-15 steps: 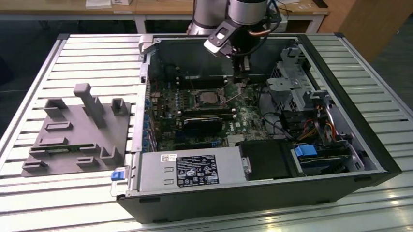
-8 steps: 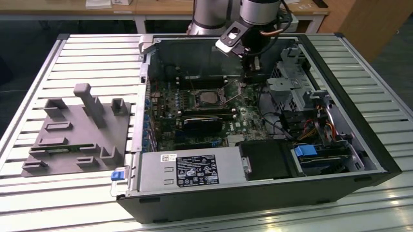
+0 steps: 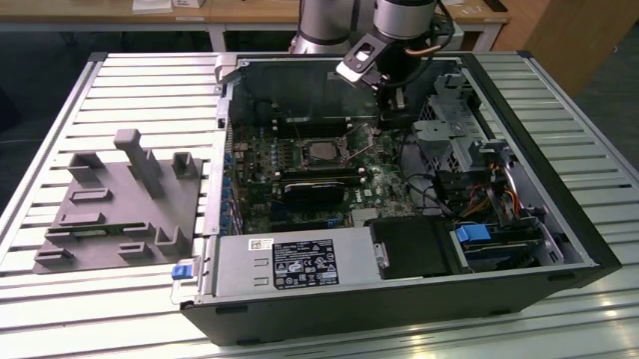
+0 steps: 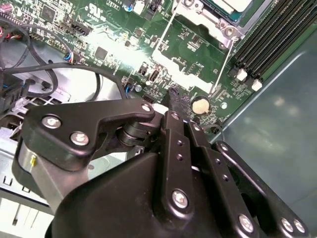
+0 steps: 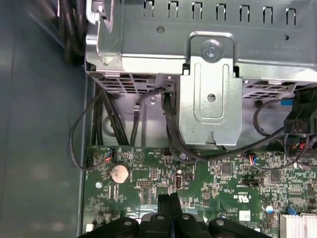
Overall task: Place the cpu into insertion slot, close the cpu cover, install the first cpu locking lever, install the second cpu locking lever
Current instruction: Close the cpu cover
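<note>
The open black computer case (image 3: 519, 247) lies on its side on a slatted metal table (image 3: 140, 82). Inside it, the robot's black two-finger gripper (image 3: 393, 105) hangs over the green motherboard (image 3: 265, 161) near the case's 12 o'clock wall. In both wrist views its fingers (image 5: 164, 204) are pressed together with only a thin seam between them, and they grasp nothing (image 4: 174, 96).

The cpu (image 3: 322, 152), a small flat square chip with a dull silvery top, sits in the insertion slot (image 3: 301, 157), a square socket with a metal rim. In the exterior view it lies at about 8 o'clock from the gripper, near but apart from it. In the second wrist view the chip (image 4: 233, 4) lies beyond the fingertips. The cpu cover (image 4: 210, 16), a thin silvery frame plate, appears to lie flat around its top. Two thin silvery wire levers (image 4: 163, 30) run from the socket's corners toward the gripper. I cannot tell whether they are latched.

The fingertips hover over the board just beside a round silver coin cell (image 5: 119, 173), and a silvery sheet-metal drive cage (image 5: 213, 89) stands beyond. In the exterior view a black rectangular block (image 3: 314, 191) lies at 6 o'clock from the socket. A grey moulded fixture plate (image 3: 120, 202) rests on the table at 9 o'clock from the case.
</note>
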